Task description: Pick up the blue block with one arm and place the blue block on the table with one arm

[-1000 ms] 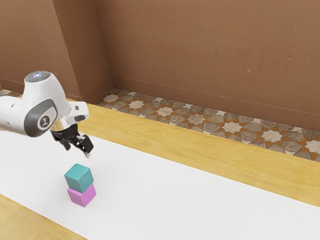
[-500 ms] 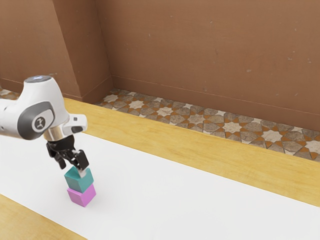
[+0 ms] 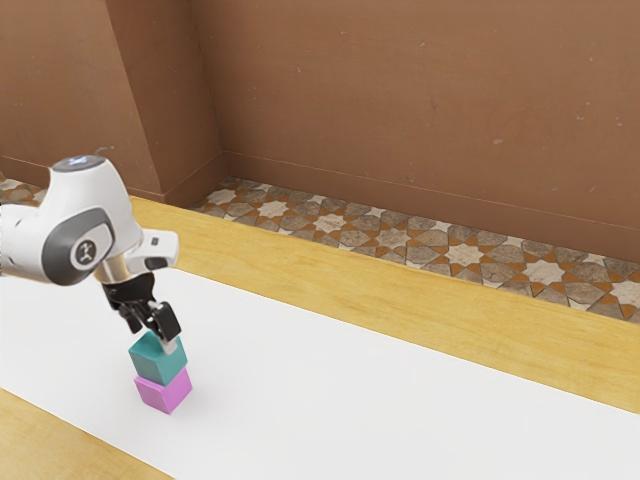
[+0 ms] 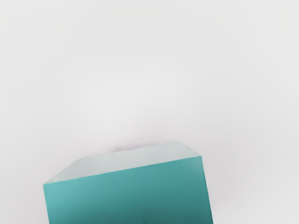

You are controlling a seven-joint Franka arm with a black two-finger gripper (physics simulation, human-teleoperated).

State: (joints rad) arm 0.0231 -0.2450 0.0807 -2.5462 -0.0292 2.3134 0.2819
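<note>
The teal-blue block (image 3: 158, 362) rests on top of a pink block (image 3: 164, 391) in the exterior view, and the stack leans very slightly out of line. My gripper (image 3: 155, 340) is low over the blue block, its lower end reaching the block's top and overlapping its upper part. In the wrist view the blue block (image 4: 131, 193) is large at the lower edge, just under my hand, with its long edge a little tilted. Whether the block is gripped cannot be made out.
A white mat (image 3: 380, 400) covers the middle of the wooden table (image 3: 400, 300), which has a bare strip along its far side. Patterned floor tiles (image 3: 390, 238) and a brown wall (image 3: 420, 110) lie beyond the table.
My hand has come down from above the stack to the top of the blue block, shifting slightly toward the exterior view's right in the last half second. Both blocks have stayed in place.
</note>
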